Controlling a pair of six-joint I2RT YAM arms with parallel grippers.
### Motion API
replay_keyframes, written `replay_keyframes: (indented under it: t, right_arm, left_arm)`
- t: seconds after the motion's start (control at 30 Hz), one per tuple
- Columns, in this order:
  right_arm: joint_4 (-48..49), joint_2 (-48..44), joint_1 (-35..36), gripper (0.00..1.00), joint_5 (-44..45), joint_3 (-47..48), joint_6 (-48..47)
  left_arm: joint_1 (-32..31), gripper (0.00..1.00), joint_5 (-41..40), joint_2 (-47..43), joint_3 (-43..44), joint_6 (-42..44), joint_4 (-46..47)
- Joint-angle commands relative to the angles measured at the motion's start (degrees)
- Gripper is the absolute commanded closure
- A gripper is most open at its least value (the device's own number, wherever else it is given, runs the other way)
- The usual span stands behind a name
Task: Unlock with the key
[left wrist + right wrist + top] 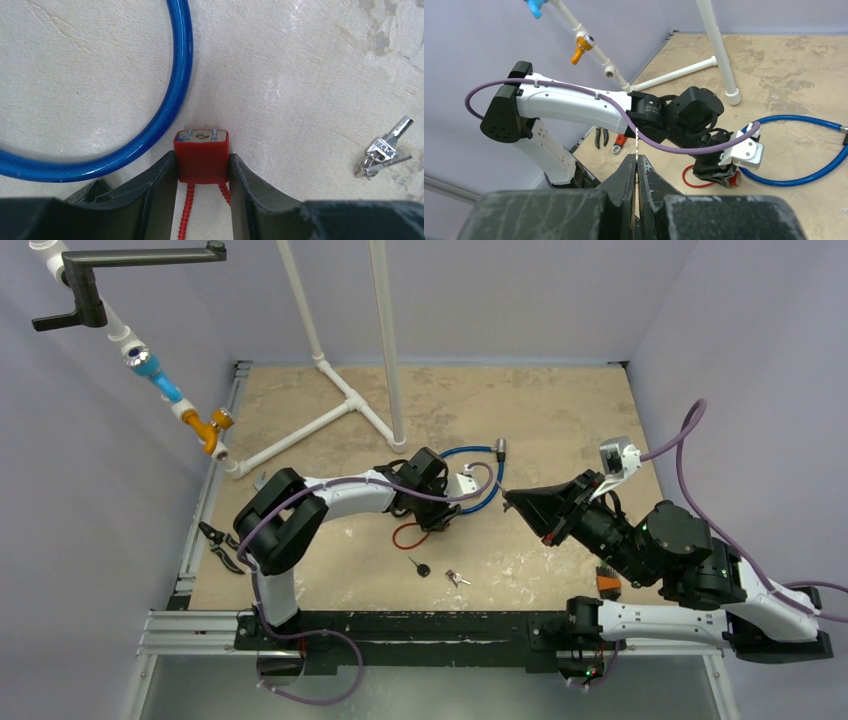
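From above, the left gripper [441, 508] and right gripper [512, 502] face each other over the mottled tan table [560, 410]. This looks like one arm steadying the lock while the other brings the key. A black-headed key [421, 567] and a silver key bunch [457, 577] lie nearer the bases than both fingertips. A white pipe frame [345, 405] stands beyond them, and lilac walls [150, 540] enclose the table. In the left wrist view, the fingers [160, 185] are clamped on either side of the red padlock [202, 157], with its keyhole face turned outward and free, presumably for insertion. Its red coiled cable [187, 210] trails back between the fingers, and a blue cable [172, 95] curves just beyond their left tip. In the right wrist view, the fingers [651, 172] are pinched nearly together on a thin key [637, 142], whose blade sticks out past the tips towards the padlock, well apart from it. Pliers [598, 137] lie at the table's edge.
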Motion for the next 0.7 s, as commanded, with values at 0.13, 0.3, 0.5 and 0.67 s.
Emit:
replay_keyframes:
  t: [0.13,0.3,0.5,0.67]
  right_arm:
    - [-0.3,0.5,-0.1,1.00,1.3,2.5,-0.4]
    - [-0.4,1.8,-0.1,1.00,0.4,3.3,-1.5]
    - [2.1,5.2,-0.1,1.00,-2.5,3.7,-3.3]
    - [4.5,8.3,-0.1,1.00,-6.6,3.5,-4.2]
  left_arm:
    - [2.1,1.00,14.1,-7.2,0.4,3.1,-11.2]
    - [7.4,1.00,24.9,-21.1,4.2,5.2,-28.2]
    - [8.9,1.00,24.8,-40.0,7.0,28.2,-49.5]
    - [8.7,1.00,27.2,-56.8,4.0,36.8,-43.4]
